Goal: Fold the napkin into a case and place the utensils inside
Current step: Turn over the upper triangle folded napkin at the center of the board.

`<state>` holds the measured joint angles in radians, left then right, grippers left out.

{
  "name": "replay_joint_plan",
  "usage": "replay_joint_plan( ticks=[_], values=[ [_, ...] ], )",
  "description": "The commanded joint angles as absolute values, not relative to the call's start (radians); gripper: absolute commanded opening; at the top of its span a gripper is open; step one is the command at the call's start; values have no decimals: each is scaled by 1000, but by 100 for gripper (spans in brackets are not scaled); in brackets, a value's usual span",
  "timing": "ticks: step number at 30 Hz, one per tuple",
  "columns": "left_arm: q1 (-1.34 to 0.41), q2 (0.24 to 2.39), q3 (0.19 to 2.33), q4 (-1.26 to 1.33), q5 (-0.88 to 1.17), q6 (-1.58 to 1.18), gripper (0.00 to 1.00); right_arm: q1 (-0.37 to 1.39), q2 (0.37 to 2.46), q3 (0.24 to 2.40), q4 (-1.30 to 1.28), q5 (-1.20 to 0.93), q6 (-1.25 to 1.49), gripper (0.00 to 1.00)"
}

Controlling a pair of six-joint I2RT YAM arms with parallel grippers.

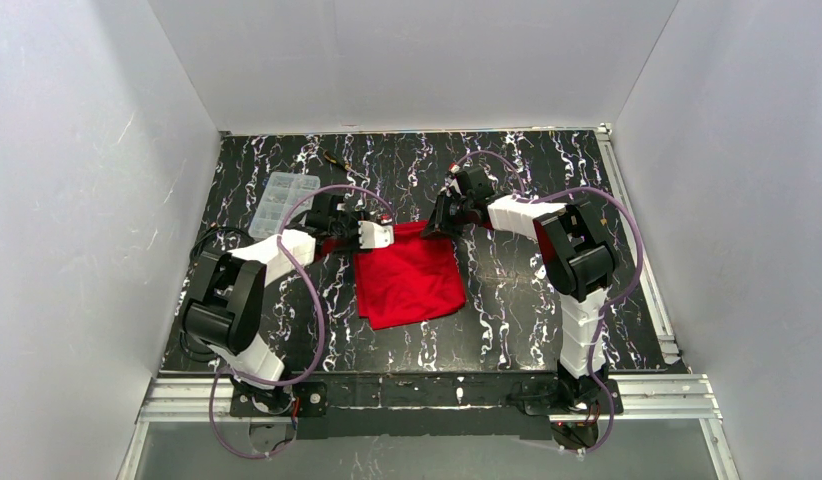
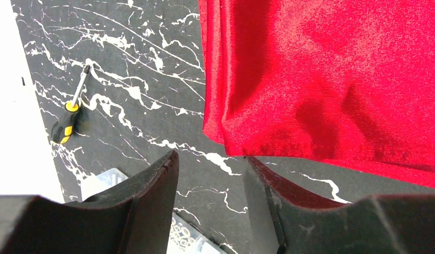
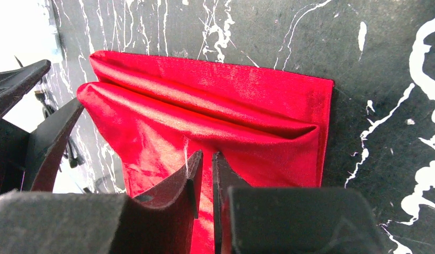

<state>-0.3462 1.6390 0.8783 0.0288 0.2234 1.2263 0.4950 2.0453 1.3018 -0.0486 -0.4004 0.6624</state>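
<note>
**Position.** Napkin (image 1: pixel 409 280) lies mid-table (image 1: pixel 527 300) as a layered pad, approx. square. It is a touch longer far-to-near and skewed slightly. Both arms work its far edge, one per corner. Utensils not in view on any cam.

**L gripper** (image 2: pixel 211 157). Jaws part-open, nothing between them. Wrist cam shows a napkin corner straight ahead, just beyond the tips and a shade toward the right-hand finger. No contact seen. Pad edge runs away from the jaws, approx. in line with their reach.

**R gripper** (image 3: pixel 207 156). Jaws nearly together, only a slit left, with red cloth showing in it. The top layer rises in a soft ridge toward the tips. Judged: pinching the napkin at its edge, though bite depth is hidden by the fingers.

**Key relation.** R side has cloth, L side does not. The free corner sits fwd of the L jaws, so L arm is the nearer one to take it. A short advance in line should be enough, with no swing needed. Jaw gap looks ample for the layers.

**Stage, judged.** Early to mid fold. Pad is too wide and has no diagonal edge, so not yet a case.

**Risk.** If L closes short of the corner, a lift on R alone would skew the layers.

**Other.** Box (image 1: pixel 284 200) and driver (image 2: pixel 67 123) lie off to the L arm's side, apart from the napkin.
</note>
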Motion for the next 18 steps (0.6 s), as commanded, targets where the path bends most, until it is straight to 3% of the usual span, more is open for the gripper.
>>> replay_joint_plan(
  ticks=[1,10,12,18],
  values=[
    [-350,1590,858,34,218,1189,47,496,2025,1329,-8,-418,673,20],
    [-350,1591,846,50,215,1186,48,496,2022,1328,18,-419,690,19],
    [-350,1592,844,57,219,1185,54,496,2020,1327,20,-421,693,18],
    [-354,1573,832,65,246,1180,55,497,2019,1322,26,-429,696,17]
  ],
)
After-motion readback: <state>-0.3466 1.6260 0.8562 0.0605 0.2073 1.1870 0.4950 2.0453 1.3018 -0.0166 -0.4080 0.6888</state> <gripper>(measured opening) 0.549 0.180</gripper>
